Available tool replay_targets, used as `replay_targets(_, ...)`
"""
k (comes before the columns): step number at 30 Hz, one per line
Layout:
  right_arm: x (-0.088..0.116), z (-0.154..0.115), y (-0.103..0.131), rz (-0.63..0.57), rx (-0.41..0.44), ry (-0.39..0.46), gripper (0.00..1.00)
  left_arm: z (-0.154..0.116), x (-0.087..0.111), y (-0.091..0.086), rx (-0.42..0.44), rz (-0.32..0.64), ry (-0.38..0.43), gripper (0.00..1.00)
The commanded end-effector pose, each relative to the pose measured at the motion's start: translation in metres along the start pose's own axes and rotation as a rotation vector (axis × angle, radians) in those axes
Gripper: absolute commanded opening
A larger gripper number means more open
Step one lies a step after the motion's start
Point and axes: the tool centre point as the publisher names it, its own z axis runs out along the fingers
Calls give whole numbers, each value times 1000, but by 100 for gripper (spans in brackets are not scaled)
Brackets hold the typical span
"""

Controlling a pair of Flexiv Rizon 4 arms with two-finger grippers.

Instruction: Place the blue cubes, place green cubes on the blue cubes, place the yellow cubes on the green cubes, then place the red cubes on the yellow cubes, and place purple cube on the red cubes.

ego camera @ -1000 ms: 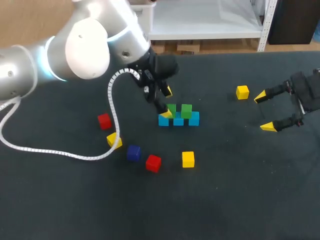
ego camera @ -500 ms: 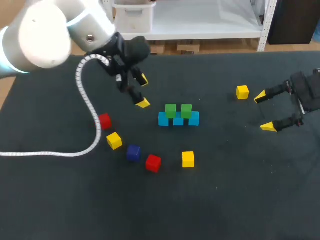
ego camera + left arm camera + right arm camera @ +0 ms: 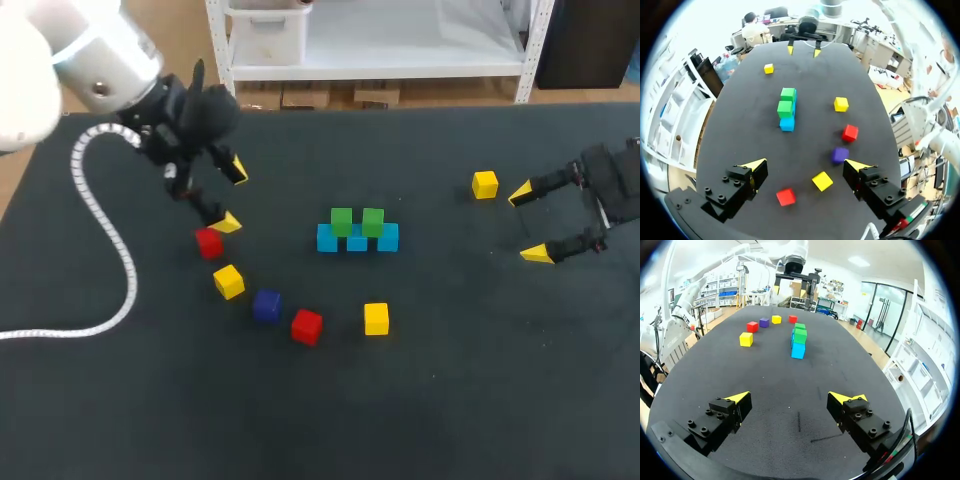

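Note:
Three blue cubes point(image 3: 357, 240) form a row mid-table, with two green cubes point(image 3: 357, 219) on top; the left wrist view shows the same stack point(image 3: 786, 107). My left gripper point(image 3: 232, 197) hangs open well above the table, near the left red cube point(image 3: 209, 241). Close by are a yellow cube point(image 3: 228, 281), the purple cube point(image 3: 266, 305), a second red cube point(image 3: 307, 326) and another yellow cube point(image 3: 376, 318). My right gripper point(image 3: 528, 223) stands open and empty at the right, beside a third yellow cube point(image 3: 485, 184). From the right wrist the stack point(image 3: 798, 340) lies well ahead of that gripper point(image 3: 791, 398).
A white cable point(image 3: 100, 215) from my left arm loops over the table's left part. The dark table mat point(image 3: 450, 380) is bare at the front and between the stack and my right gripper.
My left arm has swung away from the green cubes to the left and now hangs near the left red cube. The right arm and all cubes have kept still.

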Motion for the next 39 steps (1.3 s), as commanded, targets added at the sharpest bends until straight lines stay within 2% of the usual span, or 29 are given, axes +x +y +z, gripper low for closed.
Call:
replay_targets(1,1,0,0,-1,0,-3,100,-18,13,-11,3,33,-23,100)
replay_targets(11,1,0,0,-1,0,-3,100,-36,41,-15,46,217,-20,100)
replay_targets(13,1,0,0,-1,0,-3,100,-36,46,-16,59,278,-6,100)
replay_targets(16,1,0,0,-1,0,-3,100,-34,54,-16,81,307,20,100)
replay_targets(20,1,0,0,-1,0,-3,100,-34,65,-12,86,299,18,100)
replay_targets(33,1,0,0,-1,0,-3,100,-47,95,0,24,179,-22,100)
replay_targets(39,1,0,0,-1,0,-3,100,-51,102,5,-4,156,2,100)
